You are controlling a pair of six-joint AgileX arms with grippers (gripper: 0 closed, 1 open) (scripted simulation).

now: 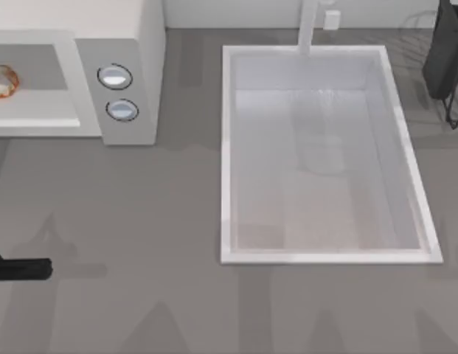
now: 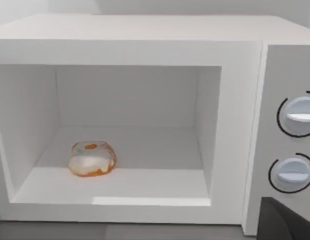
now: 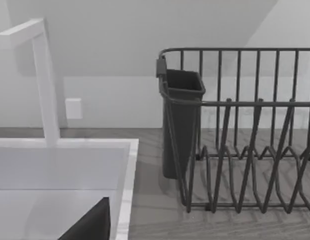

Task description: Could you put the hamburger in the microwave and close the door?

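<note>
Since the hamburger (image 2: pixel 92 159) already sits inside the microwave (image 2: pixel 145 45), only door-closing seems left; neither tool's finger state can be told.

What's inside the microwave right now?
The hamburger sits on the floor of the microwave cavity, nothing else with it. The cavity is wide open to the left wrist view; no door covers it.

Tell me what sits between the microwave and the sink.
Nothing: in the top view, only bare grey table separates the microwave from the sink.
</note>
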